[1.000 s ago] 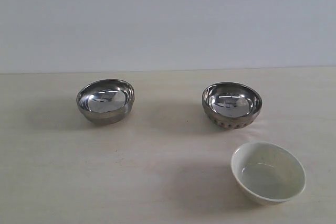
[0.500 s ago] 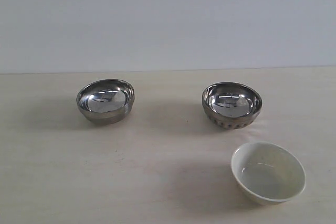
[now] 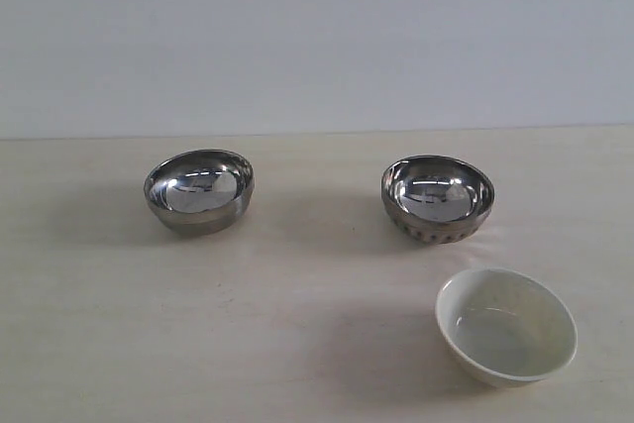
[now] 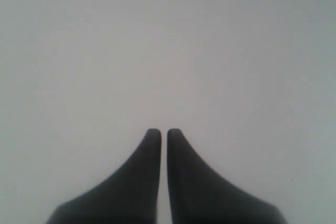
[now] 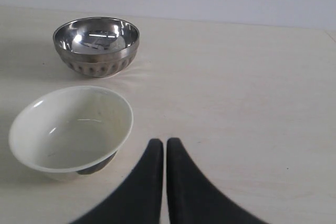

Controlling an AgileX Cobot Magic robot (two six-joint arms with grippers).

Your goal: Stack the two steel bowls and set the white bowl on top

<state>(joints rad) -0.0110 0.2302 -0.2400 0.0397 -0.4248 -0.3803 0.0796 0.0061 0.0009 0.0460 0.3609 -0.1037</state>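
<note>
Only the left gripper has moved between the earlier frames and this one, rising: you are looking at three bowls lying just where they lay a second ago, and no arm is entering the exterior view.

The plain bowl [image 3: 199, 190] is sitting upright at the far left of the table [image 3: 317, 354]. The dimpled bowl [image 3: 437, 197] is sitting upright at the far right, well apart from it. The white bowl [image 3: 506, 325] is resting at the near right, close to the dimpled bowl but not touching it. All three are standing empty and unstacked.

The left gripper [image 4: 164, 132] is holding its jaws clenched together with nothing between them. Its camera is facing only a blank pale surface [image 4: 168, 45], so you are getting no bowl in that view. The right gripper [image 5: 165, 142] is likewise clenched and empty. It is hanging above bare table just beside the white bowl [image 5: 71, 128], with the dimpled bowl [image 5: 96, 45] lying farther off.

For the task, the bowls' stillness is telling you that the stacking is not yet under way. Judging from the layout, you are probably facing a first lift of one steel bowl into the other, and either gripper is going to need opening before it can take a rim.
</note>
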